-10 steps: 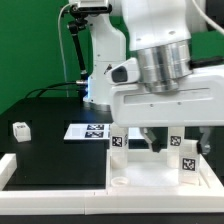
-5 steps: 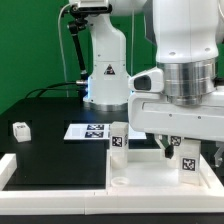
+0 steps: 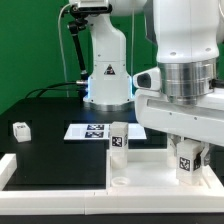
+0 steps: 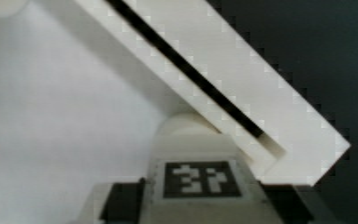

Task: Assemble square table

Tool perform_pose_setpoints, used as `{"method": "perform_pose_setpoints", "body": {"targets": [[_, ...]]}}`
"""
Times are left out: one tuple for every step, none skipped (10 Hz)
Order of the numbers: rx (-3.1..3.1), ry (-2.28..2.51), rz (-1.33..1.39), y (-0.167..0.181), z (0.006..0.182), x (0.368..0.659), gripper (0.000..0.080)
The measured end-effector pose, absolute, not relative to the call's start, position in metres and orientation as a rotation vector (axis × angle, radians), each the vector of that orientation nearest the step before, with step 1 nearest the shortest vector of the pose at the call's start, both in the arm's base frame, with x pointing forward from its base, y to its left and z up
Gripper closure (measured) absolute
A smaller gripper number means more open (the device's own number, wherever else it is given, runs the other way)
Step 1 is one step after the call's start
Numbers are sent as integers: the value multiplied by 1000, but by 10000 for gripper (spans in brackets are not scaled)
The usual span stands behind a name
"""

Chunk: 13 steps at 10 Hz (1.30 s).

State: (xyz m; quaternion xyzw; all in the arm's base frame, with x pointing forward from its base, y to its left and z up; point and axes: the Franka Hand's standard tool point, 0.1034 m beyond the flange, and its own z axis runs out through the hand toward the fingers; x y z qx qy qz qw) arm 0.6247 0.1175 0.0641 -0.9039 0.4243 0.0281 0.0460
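Squareness is mattering most: on the white plastic square top with raised rim (image 3: 140,172), nearest the camera, a short white tagged block leg (image 3: 188,163) is standing upright, and the two-finger gripper (image 3: 188,152) is straddling it (pinching or not, I cannot tell). Pressure should be landing on flat faces, level, before turning. Behind, a second white tagged leg (image 3: 118,139) is standing.

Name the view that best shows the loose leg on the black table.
The exterior view: the loose leg lies unobstructed at that view's left, its whole block visible. The wrist view does not show it at all.
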Motion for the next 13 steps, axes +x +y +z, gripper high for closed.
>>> {"method": "perform_pose_setpoints", "body": {"targets": [[-2719,1383,90,118,64,625,512],[-2670,1477,96,118,64,625,512],[-2593,1616,103,118,64,625,512],[-2457,1824,106,115,64,626,512],[-2313,1984,99,115,63,628,512],[-2186,2109,102,115,63,629,512],[-2024,2254,114,118,63,631,511],[-1891,2358,130,119,64,631,511],[-1887,2361,130,119,63,631,511],[-1909,2344,128,119,63,631,511],[-1966,2293,123,119,63,631,394],[-2131,2132,90,117,63,632,247],[-2279,1981,67,120,64,631,247]]}}
